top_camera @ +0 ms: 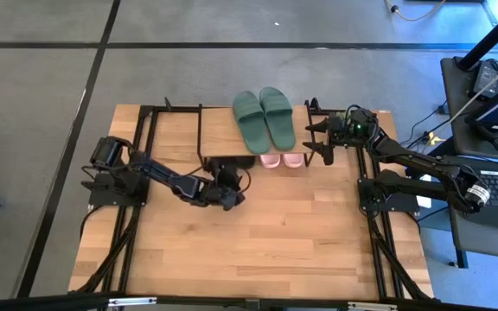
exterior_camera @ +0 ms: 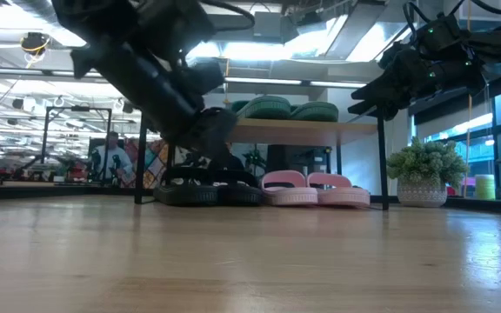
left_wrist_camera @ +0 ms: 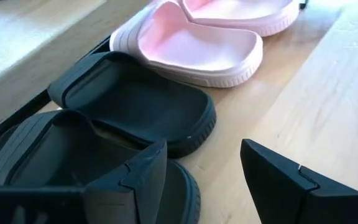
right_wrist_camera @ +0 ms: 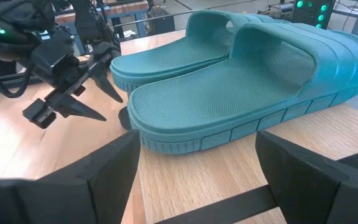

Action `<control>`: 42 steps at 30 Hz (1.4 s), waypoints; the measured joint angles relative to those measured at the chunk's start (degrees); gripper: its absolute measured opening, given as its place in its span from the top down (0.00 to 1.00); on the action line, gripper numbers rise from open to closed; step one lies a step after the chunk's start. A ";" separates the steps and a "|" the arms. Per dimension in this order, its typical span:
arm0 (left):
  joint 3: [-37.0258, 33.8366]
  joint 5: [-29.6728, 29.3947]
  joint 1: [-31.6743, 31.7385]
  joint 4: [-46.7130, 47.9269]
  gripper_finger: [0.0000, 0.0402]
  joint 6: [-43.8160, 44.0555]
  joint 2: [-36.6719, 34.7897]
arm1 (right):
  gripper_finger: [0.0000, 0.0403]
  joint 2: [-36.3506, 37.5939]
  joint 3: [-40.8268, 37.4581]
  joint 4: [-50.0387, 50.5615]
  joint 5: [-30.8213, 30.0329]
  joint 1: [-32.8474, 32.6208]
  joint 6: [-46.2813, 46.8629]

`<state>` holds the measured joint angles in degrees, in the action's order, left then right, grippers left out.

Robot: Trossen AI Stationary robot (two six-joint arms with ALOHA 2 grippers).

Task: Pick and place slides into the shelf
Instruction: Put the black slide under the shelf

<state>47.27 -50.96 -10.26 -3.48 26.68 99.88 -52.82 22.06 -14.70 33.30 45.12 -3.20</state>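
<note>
The shelf stands at the table's far middle. Two dark green slides lie side by side on its top board. Under the board rest two light pink slides and, to their left, two black slides, all soles down on the table. My left gripper is open just in front of the black slides, its fingers above and near of their heels. My right gripper is open and raised by the shelf's right end, facing the green slides.
The near half of the tabletop is bare wood. Black frame rails run along both sides of the table. A potted plant and a person show in the room behind. Desks with equipment stand to the right.
</note>
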 joint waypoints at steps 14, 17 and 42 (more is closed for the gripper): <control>0.06 8.67 3.56 -2.60 0.51 5.99 0.57 | 0.21 0.00 0.02 0.31 -0.02 0.00 0.00; 0.00 8.57 3.56 -2.15 0.51 6.10 1.27 | 0.21 0.02 0.02 0.31 -0.02 0.00 0.12; 0.26 9.95 3.86 7.08 0.51 12.28 5.16 | 0.21 0.04 0.04 0.35 -0.05 0.02 1.47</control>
<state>47.53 -41.01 -6.39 3.60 38.97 105.03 -52.77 22.11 -14.35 33.25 45.15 -1.74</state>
